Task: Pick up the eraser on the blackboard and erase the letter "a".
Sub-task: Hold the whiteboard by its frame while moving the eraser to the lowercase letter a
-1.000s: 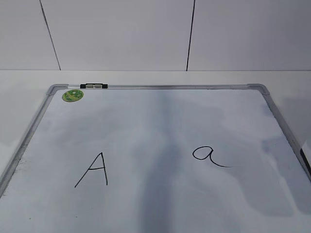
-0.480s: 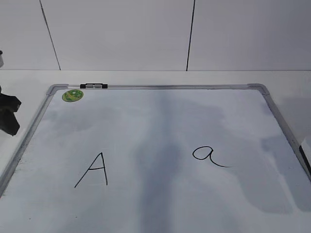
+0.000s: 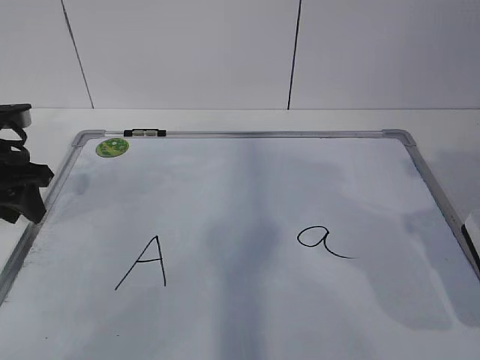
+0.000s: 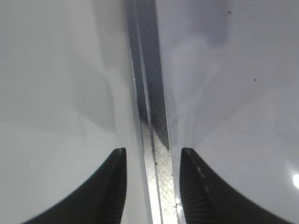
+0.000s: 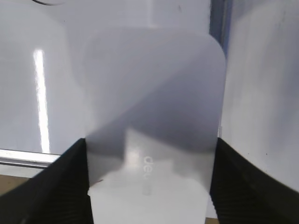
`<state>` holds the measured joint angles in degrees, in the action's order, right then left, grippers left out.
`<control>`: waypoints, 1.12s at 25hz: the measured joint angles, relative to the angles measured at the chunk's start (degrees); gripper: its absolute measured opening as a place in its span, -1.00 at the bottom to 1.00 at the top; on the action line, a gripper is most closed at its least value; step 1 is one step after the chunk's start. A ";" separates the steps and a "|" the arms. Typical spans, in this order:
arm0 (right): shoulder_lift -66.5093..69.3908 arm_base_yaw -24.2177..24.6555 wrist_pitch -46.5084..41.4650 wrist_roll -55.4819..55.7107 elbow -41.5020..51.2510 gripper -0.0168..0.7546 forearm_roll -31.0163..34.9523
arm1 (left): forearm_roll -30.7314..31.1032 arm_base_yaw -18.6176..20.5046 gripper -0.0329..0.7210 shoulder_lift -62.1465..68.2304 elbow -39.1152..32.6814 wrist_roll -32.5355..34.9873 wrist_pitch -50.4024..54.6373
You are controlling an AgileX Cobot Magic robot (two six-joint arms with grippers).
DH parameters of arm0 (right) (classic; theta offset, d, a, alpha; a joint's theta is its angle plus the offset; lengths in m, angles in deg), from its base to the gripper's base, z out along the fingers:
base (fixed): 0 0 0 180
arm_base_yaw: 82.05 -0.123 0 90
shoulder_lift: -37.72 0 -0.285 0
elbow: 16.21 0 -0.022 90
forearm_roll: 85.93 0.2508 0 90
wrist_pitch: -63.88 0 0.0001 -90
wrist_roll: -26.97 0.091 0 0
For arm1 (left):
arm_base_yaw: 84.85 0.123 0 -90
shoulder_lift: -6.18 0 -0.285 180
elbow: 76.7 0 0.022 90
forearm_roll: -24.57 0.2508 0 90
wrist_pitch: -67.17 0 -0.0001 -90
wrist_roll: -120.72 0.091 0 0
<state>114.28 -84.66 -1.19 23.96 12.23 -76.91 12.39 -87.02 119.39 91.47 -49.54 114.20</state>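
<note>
The blackboard (image 3: 247,187) lies flat, with a capital "A" (image 3: 142,262) at the left and the letter "a" (image 3: 321,240) at the right. The eraser (image 5: 149,93), white with faint grey print, sits between the jaws of my right gripper (image 5: 150,142), which press on both its long sides over the board's corner (image 5: 28,93). In the exterior view they are almost wholly past the right edge. My left gripper (image 3: 21,196) is open and empty (image 4: 152,151), its jaws straddling the board's left frame rail (image 4: 148,93).
A round green sticker (image 3: 112,147) and a black clip (image 3: 145,133) sit at the board's far left corner. The white table (image 3: 225,120) runs to a panelled white wall (image 3: 187,52) behind. The board's right frame rail (image 5: 218,28) runs beside the eraser.
My left gripper has come into the exterior view from the left and moved up to the board's left frame. A dark sliver at the right edge has shifted slightly upward.
</note>
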 joint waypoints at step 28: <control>0.00 0.00 0.34 0.00 0.00 0.52 0.00 | -0.78 0.00 -0.73 4.90 2.48 -0.01 -1.47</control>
<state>114.28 -84.66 -0.86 23.96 12.23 -76.91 11.61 -87.02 124.28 93.95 -49.55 112.73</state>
